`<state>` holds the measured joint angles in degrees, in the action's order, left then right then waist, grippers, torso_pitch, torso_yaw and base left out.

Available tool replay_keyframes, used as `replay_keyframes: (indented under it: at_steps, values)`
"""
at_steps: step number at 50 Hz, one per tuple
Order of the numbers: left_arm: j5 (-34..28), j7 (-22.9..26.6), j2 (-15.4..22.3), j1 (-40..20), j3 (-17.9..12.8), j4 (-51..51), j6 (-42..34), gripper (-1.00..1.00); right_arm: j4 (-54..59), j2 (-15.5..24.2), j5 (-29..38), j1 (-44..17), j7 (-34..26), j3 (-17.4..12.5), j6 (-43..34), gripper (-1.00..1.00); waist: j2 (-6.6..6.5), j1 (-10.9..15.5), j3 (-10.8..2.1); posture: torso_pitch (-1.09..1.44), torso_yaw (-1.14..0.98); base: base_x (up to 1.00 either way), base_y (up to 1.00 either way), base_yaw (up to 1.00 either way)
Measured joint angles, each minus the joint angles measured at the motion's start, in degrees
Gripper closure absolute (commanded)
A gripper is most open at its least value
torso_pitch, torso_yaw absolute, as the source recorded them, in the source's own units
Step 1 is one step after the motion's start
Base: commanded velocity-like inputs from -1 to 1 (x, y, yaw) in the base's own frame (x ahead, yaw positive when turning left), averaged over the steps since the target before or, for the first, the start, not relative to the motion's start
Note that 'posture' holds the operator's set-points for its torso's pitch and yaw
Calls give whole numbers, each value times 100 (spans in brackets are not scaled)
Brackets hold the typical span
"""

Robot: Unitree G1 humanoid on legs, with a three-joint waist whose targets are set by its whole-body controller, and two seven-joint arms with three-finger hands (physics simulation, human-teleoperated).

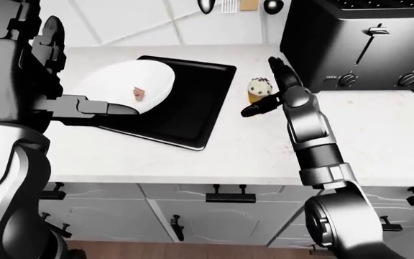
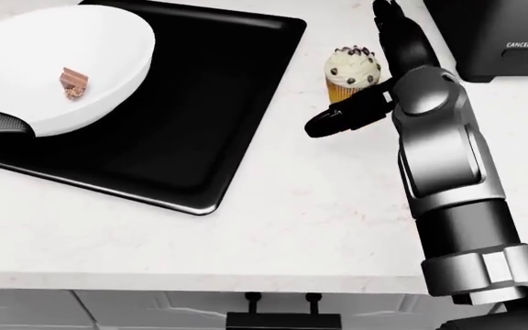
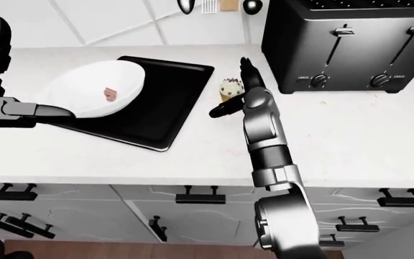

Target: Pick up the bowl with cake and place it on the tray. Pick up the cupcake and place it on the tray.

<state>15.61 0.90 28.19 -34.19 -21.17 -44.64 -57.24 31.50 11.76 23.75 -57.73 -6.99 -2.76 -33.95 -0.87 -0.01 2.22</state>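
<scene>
The wide white bowl with a small brown piece of cake inside it sits over the flat black rectangular tray, covering the tray's left part toward the far left corner of the pale marbled surface. Whether the bowl rests fully on the tray or is partly lifted cannot be told: the robot's left hand reaches to the bowl's near rim, with one dark finger lying along that rim in the head view, and the pictures do not show whether its fingers clamp the rim or only touch it. So the first half of the task looks nearly or fully done, pending release.

The second half is not yet done. The yellow-cased cupcake with pale chocolate-chip frosting stands upright on the surface, just beside the tray's right edge and between the tray and the black two-slot toaster. The right hand is spread open about it: long fingers stand up on the cupcake's right side, and the black thumb pokes out below it toward the tray. Nothing is closed round the cupcake yet.

Apart from the bowl, the tray holds nothing; its right part is bare, leaving room for the cupcake.
</scene>
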Motion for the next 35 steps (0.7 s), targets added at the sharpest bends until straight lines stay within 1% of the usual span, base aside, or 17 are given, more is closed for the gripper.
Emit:
replay_keyframes:
  at_steps: [2, 3, 7, 8, 12, 15, 19, 23, 25, 26, 27, 30, 35]
  values:
    - [4, -1, 4, -5, -11, -9, -5, -100, 141, 12, -14, -7, 24, -13, 73, -48, 1, 1, -5, 0, 0, 0, 0, 0]
    - [5, -2, 5, -6, -15, -12, -2, -100, 189, 18, -19, 1, 35, -20, 98, -51, 1, 2, -7, 0, 0, 0, 0, 0]
    - [20, -7, 7, 6, -38, -31, -1, -100, 218, 22, -18, 80, 51, -9, 128, -45, -3, 1, -5, 0, 0, 0, 0, 0]
    - [32, -9, 10, 9, -49, -55, -21, -100, 213, 25, -6, 98, 70, -6, 153, -29, -4, 0, -4, 0, 0, 0, 0, 0]
    - [98, -23, 40, -10, -86, -122, -92, -100, 363, 65, 33, 69, 185, -36, 346, -15, 0, -5, -23, 0, 0, 0, 0, 0]
    - [118, -41, 51, -11, -92, -134, -88, -100, 379, 73, 50, 69, 224, -47, 388, 2, 5, -11, -34, 0, 0, 0, 0, 0]
    - [127, -53, 48, 4, -65, -103, -64, -100, 600, 81, 34, -22, 309, -67, 546, 7, 8, -19, -45, 0, 0, 0, 0, 0]
    - [144, -53, 48, 24, -70, -111, -61, -100, 966, 82, 39, -133, 478, -50, 829, 23, 13, -24, -56, 0, 0, 0, 0, 0]
    - [149, -53, 51, 33, -81, -112, -48, -100, 1094, 72, 59, -160, 563, -33, 953, 36, 16, -24, -60, 0, 0, 0, 0, 0]
    - [151, -53, 54, 39, -87, -110, -38, -100, 1109, 67, 70, -159, 585, -25, 980, 47, 18, -24, -61, 0, 0, 0, 0, 0]
    - [154, -52, 57, 43, -94, -109, -29, -100, 1088, 63, 82, -147, 589, -15, 978, 65, 19, -22, -59, 0, 0, 0, 0, 0]
    - [160, -52, 63, 58, -110, -102, -8, -100, 962, 59, 108, -111, 539, -2, 905, 98, 21, -16, -41, 0, 0, 0, 0, 0]
    - [186, -67, 86, 39, -125, -102, -28, -100, 427, 73, 155, 6, 241, 27, 465, 100, 17, -11, 25, 0, 0, 0, 0, 0]
